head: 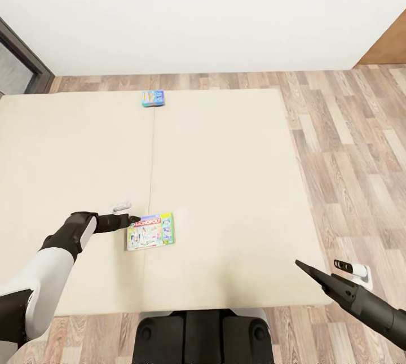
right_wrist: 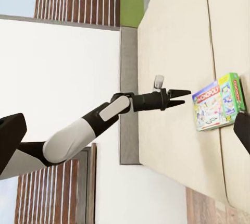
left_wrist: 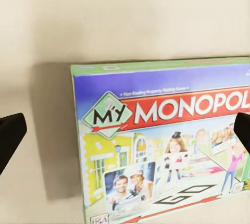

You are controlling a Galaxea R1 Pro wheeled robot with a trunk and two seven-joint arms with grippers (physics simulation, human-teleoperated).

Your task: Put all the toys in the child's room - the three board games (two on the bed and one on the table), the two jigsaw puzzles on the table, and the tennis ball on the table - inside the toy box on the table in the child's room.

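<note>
The green-edged Monopoly board game (head: 150, 231) lies flat on the beige bed (head: 225, 183), near its front edge. My left gripper (head: 134, 220) hovers open at the box's left upper corner, apart from it. In the left wrist view the Monopoly box (left_wrist: 166, 140) is close below the open left gripper (left_wrist: 126, 135), with a dark fingertip at each side. A smaller blue board game (head: 153, 98) rests at the bed's far edge. My right gripper (head: 307, 269) is open and empty over the bed's front right corner. The right wrist view shows the left gripper (right_wrist: 179, 97) beside the Monopoly box (right_wrist: 216, 101).
Wood-plank floor (head: 349, 155) runs along the bed's right side and behind it, up to a white wall (head: 197, 8). A dark window frame (head: 22, 65) stands at the far left. A brown wooden panel (head: 389, 48) is at the far right. My base (head: 203, 336) touches the bed's front edge.
</note>
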